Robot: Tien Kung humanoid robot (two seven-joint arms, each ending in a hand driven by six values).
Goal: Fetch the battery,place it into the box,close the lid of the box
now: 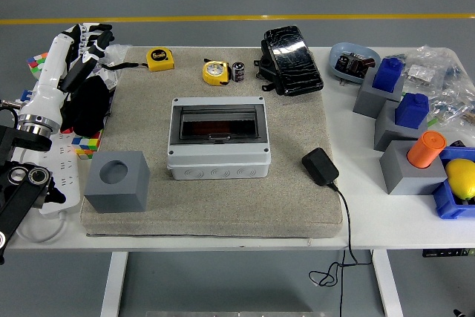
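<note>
Left hand [93,38] raised over the far left edge of the surface [356,220], fingers loosely spread, holding nothing. Small battery [238,71] upright on the beige mat [223,206], just beside a yellow tape measure [214,72], beyond the grey box [217,142].

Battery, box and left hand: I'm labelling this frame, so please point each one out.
battery [238,71]: head view, on the middle of its dark upright body.
box [217,162]: head view, on its grey front wall.
left hand [91,39]: head view, on the black-and-white fingers.
</note>
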